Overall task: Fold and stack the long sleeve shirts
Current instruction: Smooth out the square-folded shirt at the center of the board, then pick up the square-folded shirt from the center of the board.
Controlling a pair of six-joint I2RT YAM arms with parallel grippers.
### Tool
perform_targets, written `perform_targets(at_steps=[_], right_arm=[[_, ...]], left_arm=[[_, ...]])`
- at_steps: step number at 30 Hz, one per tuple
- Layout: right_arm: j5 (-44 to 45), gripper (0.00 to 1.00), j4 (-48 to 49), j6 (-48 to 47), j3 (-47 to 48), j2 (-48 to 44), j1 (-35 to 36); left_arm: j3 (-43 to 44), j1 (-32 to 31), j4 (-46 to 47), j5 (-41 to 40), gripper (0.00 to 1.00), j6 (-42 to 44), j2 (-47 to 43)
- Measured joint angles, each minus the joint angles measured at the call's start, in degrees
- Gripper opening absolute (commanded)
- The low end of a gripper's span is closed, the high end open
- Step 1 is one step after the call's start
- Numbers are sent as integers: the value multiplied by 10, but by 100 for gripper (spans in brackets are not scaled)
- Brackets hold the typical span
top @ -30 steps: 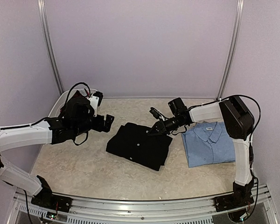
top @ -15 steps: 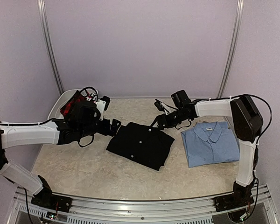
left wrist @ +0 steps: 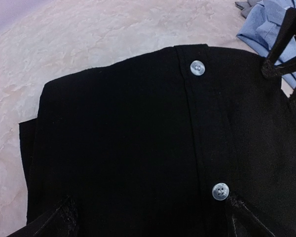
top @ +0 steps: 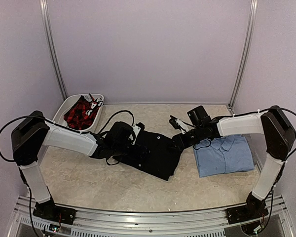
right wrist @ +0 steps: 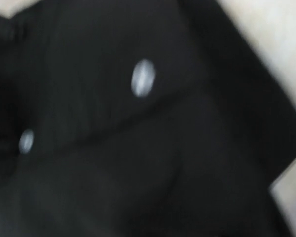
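Note:
The black long sleeve shirt [top: 155,155] lies folded in the middle of the table, its white buttons [left wrist: 198,67] facing up. The light blue long sleeve shirt [top: 226,155] lies folded to its right, apart from it. My left gripper [top: 135,143] is low over the black shirt's middle. In the left wrist view it [left wrist: 150,217] stands wide open, with its fingertips [left wrist: 59,219] straddling the cloth. My right gripper [top: 177,142] is at the shirt's upper right corner. Its two fingers [left wrist: 281,47] show apart there. The right wrist view is a blur of black cloth [right wrist: 138,148].
A white basket [top: 62,109] holding red and black plaid cloth [top: 80,111] stands at the back left corner. Metal posts rise at both back corners. The right arm's forearm reaches over the blue shirt's collar.
My left arm has swung right and down over the black shirt's middle. The right gripper lifted off the shirt, opened, and came back down at its right corner.

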Motion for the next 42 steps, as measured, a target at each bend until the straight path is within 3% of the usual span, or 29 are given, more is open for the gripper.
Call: perform_targets(at_steps=[4, 16, 24, 30, 33, 42], right_arm=[[0, 52, 10, 7, -11, 16, 7], [60, 52, 24, 5, 95, 140, 7], [87, 79, 38, 3, 47, 102, 7], [86, 95, 42, -4, 14, -2, 7], [69, 97, 49, -9, 15, -30, 5], [-17, 98, 29, -24, 118, 72, -14]], left_arm=[[8, -3, -3, -26, 99, 0, 31], [-12, -41, 6, -161, 99, -74, 59], [-12, -46, 14, -192, 99, -81, 48], [-12, -41, 20, -176, 99, -66, -29], [-10, -31, 25, -139, 99, -66, -68], [-58, -38, 23, -68, 97, -85, -123]])
